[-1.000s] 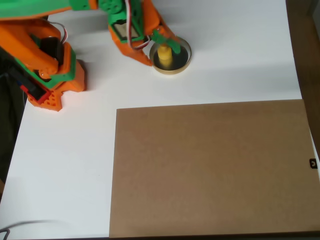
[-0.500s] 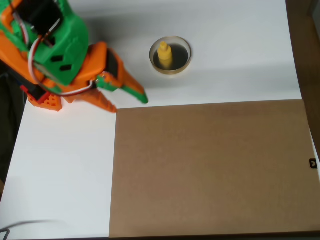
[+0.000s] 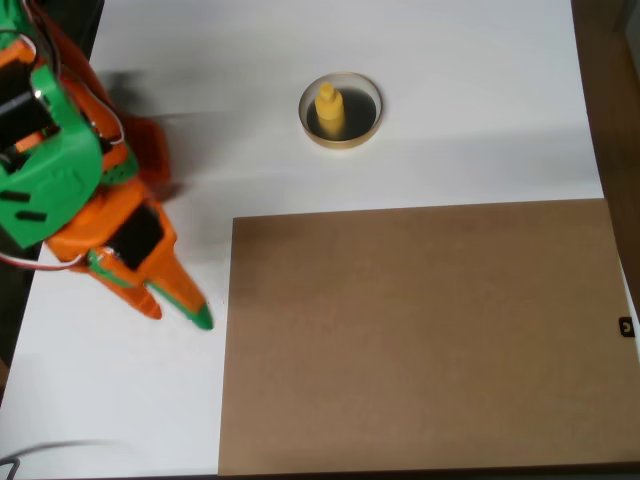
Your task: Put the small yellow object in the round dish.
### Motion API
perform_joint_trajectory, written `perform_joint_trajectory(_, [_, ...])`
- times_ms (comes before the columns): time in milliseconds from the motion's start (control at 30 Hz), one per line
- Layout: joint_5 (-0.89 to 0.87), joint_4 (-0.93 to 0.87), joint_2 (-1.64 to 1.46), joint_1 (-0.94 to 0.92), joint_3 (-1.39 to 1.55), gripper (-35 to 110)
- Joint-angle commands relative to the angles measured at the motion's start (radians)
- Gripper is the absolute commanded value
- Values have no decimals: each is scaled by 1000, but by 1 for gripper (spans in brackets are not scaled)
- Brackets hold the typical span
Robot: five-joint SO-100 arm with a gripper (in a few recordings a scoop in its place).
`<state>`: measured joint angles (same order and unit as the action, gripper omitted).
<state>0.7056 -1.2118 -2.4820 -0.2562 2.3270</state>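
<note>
Overhead view: small yellow object point(image 3: 327, 108) standing upright inside the round dish point(image 3: 341, 139), base on the dark floor of the dish, narrower knob pointing up, sitting a little left of the dish's middle and close to its left rim. Dish resting on the white table point(image 3: 470, 90) in the upper middle of the picture, above the top edge of the brown board point(image 3: 420, 335) and apart from it. Orange and green arm point(image 3: 60, 170) at the left edge, with the gripper point(image 3: 178, 305) pointing down and to the right, tips over the white table just left of the board's left edge. Gripper well apart from the dish and from the yellow piece, lower and far to the left of both, with bare table between. Fingers standing apart, an orange one point(image 3: 150, 306) beside a green-tipped one point(image 3: 200, 318), a wide gap between the tips, so open; nothing held between them. Soft shadow of the arm falling on the table at upper left, short of the dish. Dark strip along the right edge, beyond the table.
</note>
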Motion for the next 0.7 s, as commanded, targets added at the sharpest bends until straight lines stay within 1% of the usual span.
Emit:
perform_joint_trajectory(0, [-31,77,-34,-120,29,21])
perform_joint_trajectory(200, [-186,247,-34,-249,92,22])
perform_joint_trajectory(367, [-316,345,-35,-328,133,21])
perform_joint_trajectory(667, [-459,503,-163,-472,301,22])
